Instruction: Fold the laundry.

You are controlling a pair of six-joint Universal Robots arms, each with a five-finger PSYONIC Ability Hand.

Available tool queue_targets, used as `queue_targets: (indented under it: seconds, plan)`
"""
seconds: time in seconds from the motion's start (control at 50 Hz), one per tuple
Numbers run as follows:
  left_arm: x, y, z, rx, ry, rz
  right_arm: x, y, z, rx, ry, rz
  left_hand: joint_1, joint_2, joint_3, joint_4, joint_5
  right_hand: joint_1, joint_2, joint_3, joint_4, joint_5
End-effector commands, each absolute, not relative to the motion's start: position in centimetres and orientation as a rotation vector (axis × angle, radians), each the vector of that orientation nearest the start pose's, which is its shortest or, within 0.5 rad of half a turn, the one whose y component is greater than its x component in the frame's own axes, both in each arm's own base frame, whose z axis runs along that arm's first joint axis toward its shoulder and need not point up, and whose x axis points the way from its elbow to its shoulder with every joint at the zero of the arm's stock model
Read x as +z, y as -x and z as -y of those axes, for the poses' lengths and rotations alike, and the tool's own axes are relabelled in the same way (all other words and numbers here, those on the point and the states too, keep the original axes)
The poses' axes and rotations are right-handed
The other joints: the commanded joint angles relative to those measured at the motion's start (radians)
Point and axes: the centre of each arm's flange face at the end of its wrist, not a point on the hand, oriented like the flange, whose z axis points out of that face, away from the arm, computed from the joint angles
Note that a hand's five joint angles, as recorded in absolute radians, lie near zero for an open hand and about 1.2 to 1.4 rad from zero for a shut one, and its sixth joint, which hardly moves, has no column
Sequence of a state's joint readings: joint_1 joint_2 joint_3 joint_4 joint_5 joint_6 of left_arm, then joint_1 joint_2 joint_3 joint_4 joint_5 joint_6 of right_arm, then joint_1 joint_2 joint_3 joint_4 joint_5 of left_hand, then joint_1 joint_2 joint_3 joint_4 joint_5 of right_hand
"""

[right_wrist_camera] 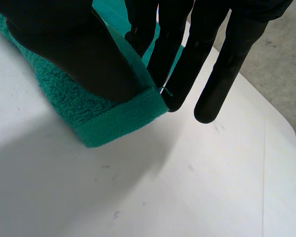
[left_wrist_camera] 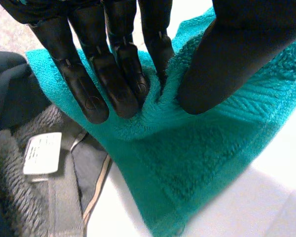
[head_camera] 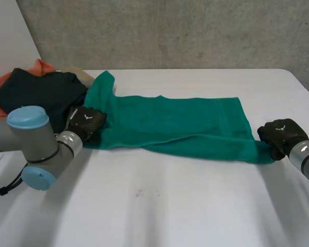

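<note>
So: green towel (head_camera: 175, 126) lies stretched across frame centre on white table (head_camera: 170, 206), seemingly folded 1 time lengthwise. Its left end sits pinched in left hand (head_camera: 86, 122), thumb against fingers (left_wrist_camera: 113, 84); right hand (head_camera: 280, 135) clamps right corner likewise. Crosswise folds left; dark clothes pile (head_camera: 36, 90), upper left, untouched.

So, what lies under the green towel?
The table; by the left hand the towel seems to overlap a grey garment. Anything else beneath is covered.

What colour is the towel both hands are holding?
Plain teal green; the towel shows best in the head view.
</note>
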State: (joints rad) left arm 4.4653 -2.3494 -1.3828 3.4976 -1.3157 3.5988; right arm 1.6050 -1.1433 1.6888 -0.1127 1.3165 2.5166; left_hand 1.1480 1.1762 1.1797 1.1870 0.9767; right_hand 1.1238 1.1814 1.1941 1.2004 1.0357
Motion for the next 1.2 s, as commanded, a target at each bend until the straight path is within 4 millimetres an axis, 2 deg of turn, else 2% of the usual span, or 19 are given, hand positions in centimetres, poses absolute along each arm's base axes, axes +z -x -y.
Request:
queue_targets:
  seconds: [0.02,0.06,0.12,0.22,0.32,0.44,0.48,0.58,0.64,0.7,0.78,0.82,0.86,0.88,0.96,1.02,1.1,1.18,1.2]
  plan:
    - [14.9,24.9,34.8,-2.016,-1.063,-2.216,17.2,-16.3,32.2,-1.827,1.095,-2.485,0.248,0.22,0.217,0.209,0.245,0.272,0.215,0.202,0.196,0.186]
    - [17.7,24.3,32.9,-1.999,-1.053,-2.232,19.9,-16.0,31.4,-1.855,1.114,-2.478,0.248,0.22,0.217,0.209,0.245,0.272,0.215,0.202,0.196,0.186]
    - [20.0,23.7,30.8,-1.976,-1.067,-2.239,22.9,-15.2,30.3,-1.874,1.196,-2.496,0.248,0.22,0.217,0.209,0.245,0.272,0.215,0.202,0.196,0.186]
    - [24.5,22.5,25.7,-1.915,-1.09,-2.293,26.7,-13.8,28.2,-1.904,1.386,-2.533,0.248,0.22,0.217,0.209,0.245,0.272,0.215,0.202,0.196,0.186]
    - [25.4,21.8,22.9,-1.795,-1.124,-2.401,29.0,-13.4,26.4,-1.946,1.568,-2.526,0.248,0.22,0.217,0.209,0.245,0.272,0.215,0.202,0.196,0.186]
    - [23.1,21.8,21.2,-1.587,-1.184,-2.549,27.5,-13.7,25.0,-1.777,1.697,-2.541,0.248,0.22,0.217,0.209,0.245,0.272,0.215,0.202,0.196,0.186]
    - [21.3,22.2,21.5,-1.515,-1.213,-2.595,26.8,-13.7,25.1,-1.737,1.706,-2.552,0.248,0.22,0.217,0.209,0.245,0.272,0.215,0.202,0.196,0.186]
    - [17.5,23.2,24.6,-1.483,-1.212,-2.609,22.3,-13.5,27.9,-1.515,1.703,-2.599,0.248,0.22,0.217,0.209,0.245,0.272,0.215,0.202,0.196,0.186]
    - [16.9,24.0,26.7,-1.543,-1.199,-2.563,21.1,-13.2,30.5,-1.531,1.68,-2.631,0.248,0.22,0.217,0.209,0.245,0.272,0.215,0.202,0.196,0.186]
    - [17.6,25.6,29.8,-1.66,-1.175,-2.459,21.5,-13.1,32.7,-1.645,1.683,-2.639,0.248,0.22,0.217,0.209,0.245,0.272,0.215,0.202,0.196,0.186]
    - [21.9,27.9,34.2,-1.927,-1.079,-2.237,24.6,-15.1,36.4,-2.05,1.615,-2.513,0.248,0.22,0.217,0.209,0.245,0.272,0.215,0.202,0.196,0.186]
    - [26.2,28.9,36.8,-2.151,-1.0,-2.035,28.1,-16.6,38.5,-2.396,1.489,-2.333,0.248,0.22,0.217,0.209,0.245,0.272,0.215,0.202,0.196,0.186]
    - [29.5,29.4,38.1,-2.314,-0.929,-1.873,32.0,-17.0,40.2,-2.734,1.322,-2.107,0.248,0.22,0.217,0.209,0.245,0.272,0.215,0.202,0.196,0.186]
    - [32.7,29.8,39.0,-2.455,-0.857,-1.705,33.0,-17.1,40.6,-2.83,1.262,-2.029,0.248,0.22,0.217,0.209,0.245,0.272,0.215,0.202,0.196,0.186]
    - [38.5,29.9,39.5,-2.67,-0.71,-1.384,38.0,-17.3,41.0,-3.201,1.003,-1.625,0.248,0.22,0.217,0.209,0.245,0.272,0.215,0.202,0.196,0.186]
    - [39.7,29.7,39.6,-2.711,-0.675,-1.308,40.2,-17.2,40.8,-3.331,0.894,-1.437,0.248,0.22,0.217,0.209,0.245,0.272,0.215,0.202,0.196,0.186]
    - [39.5,29.7,39.6,-2.712,-0.675,-1.316,40.3,-17.4,40.6,-3.323,0.894,-1.432,0.248,0.22,0.217,0.209,0.245,0.272,0.215,0.202,0.196,0.186]
    - [36.5,30.0,39.7,-2.65,-0.734,-1.436,38.7,-17.5,40.8,-3.246,0.941,-1.53,0.248,0.22,0.217,0.209,0.245,0.272,0.215,0.202,0.196,0.186]
    - [34.7,30.0,39.9,-2.609,-0.764,-1.499,38.2,-17.5,40.8,-3.222,0.956,-1.555,0.248,0.22,0.217,0.209,0.245,0.272,0.215,0.202,0.196,0.186]
